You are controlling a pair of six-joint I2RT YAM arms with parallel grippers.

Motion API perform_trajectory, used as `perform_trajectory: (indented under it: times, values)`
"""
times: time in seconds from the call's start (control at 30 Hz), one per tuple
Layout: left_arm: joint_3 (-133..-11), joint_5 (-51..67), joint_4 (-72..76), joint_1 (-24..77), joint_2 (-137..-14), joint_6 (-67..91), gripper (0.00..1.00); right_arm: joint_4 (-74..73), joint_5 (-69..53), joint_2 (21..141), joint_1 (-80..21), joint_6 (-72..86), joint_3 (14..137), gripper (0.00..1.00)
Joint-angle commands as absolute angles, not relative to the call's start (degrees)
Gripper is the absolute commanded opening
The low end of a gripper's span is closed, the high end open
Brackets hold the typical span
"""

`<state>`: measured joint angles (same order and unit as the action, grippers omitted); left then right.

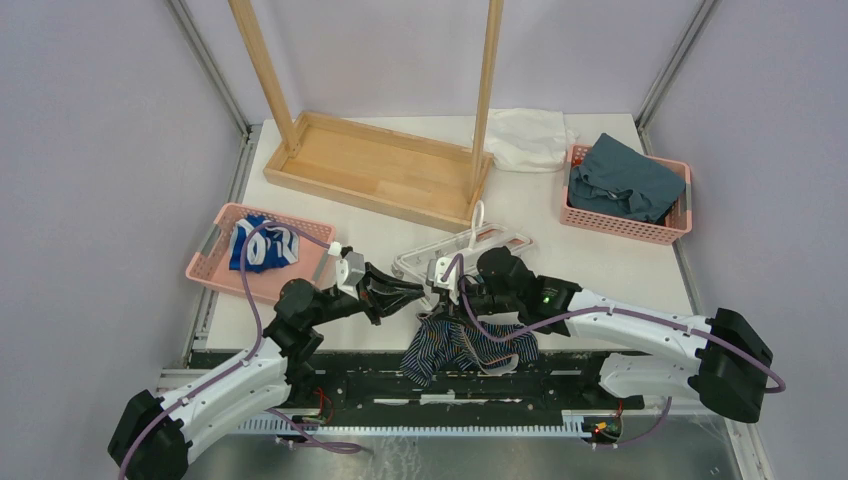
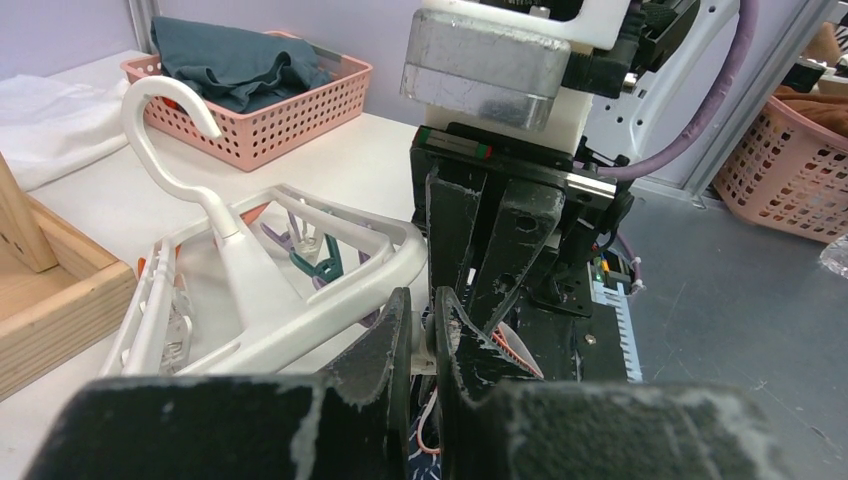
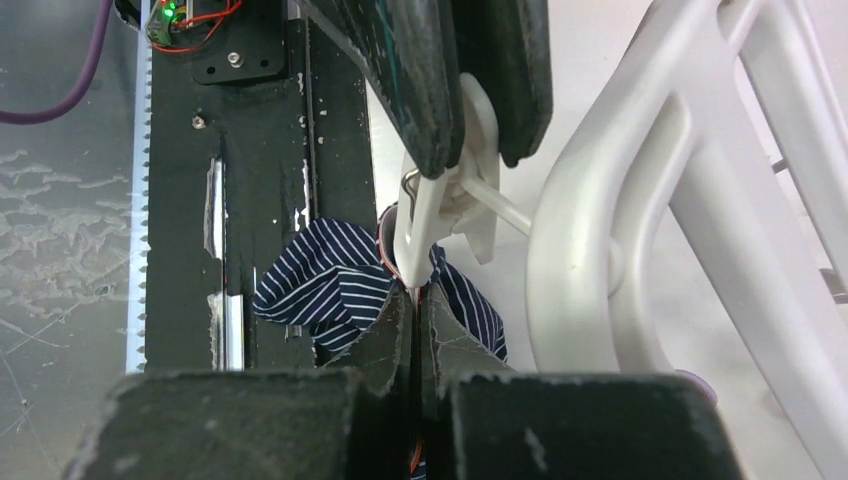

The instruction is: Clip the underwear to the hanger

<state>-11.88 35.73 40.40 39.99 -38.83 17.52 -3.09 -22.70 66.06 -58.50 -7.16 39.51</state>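
Observation:
The white hanger (image 1: 470, 248) lies flat mid-table, hook pointing away. My left gripper (image 1: 418, 292) is shut on the handle end of a white clip (image 3: 432, 205) hanging off the hanger's near corner (image 3: 590, 200). Those black left fingers (image 3: 430, 70) pinch the clip from above in the right wrist view. The underwear (image 1: 465, 345), navy with pinstripes, hangs over the table's front edge. My right gripper (image 3: 414, 310) is shut on its orange-trimmed edge and holds it up against the clip's tip. In the left wrist view, the left gripper (image 2: 424, 330) faces the right fingers (image 2: 500, 240).
A pink basket (image 1: 215, 262) with a blue-and-white garment sits at the left. Another pink basket (image 1: 640, 228) with teal cloth is at the back right. The wooden rack's base (image 1: 380, 165) stands behind the hanger, and a white cloth (image 1: 530, 138) lies beside it.

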Motion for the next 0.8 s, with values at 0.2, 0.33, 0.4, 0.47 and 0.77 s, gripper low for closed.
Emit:
perform_trajectory:
  times: [0.2, 0.33, 0.4, 0.47, 0.77]
  values:
    - [-14.77, 37.84, 45.09, 40.43, -38.93, 19.95, 0.03, 1.28, -24.44, 62.58, -58.24, -8.42, 40.58, 0.00]
    - [-14.84, 38.22, 45.14, 40.42, -39.19, 19.86, 0.03, -0.59, -25.56, 61.87, -58.25, -9.75, 41.14, 0.00]
    - [-14.83, 38.40, 45.24, 40.41, -39.33, 19.95, 0.03, -1.22, -25.58, 62.07, -58.26, -9.99, 41.49, 0.00]
    - [-14.94, 38.57, 45.43, 40.42, -39.54, 20.03, 0.03, -1.52, -25.71, 62.78, -58.26, -10.02, 42.00, 0.00]
    - [-15.07, 39.15, 45.57, 40.41, -39.73, 20.17, 0.03, -1.01, -25.58, 63.95, -58.22, -10.52, 43.16, 0.00]
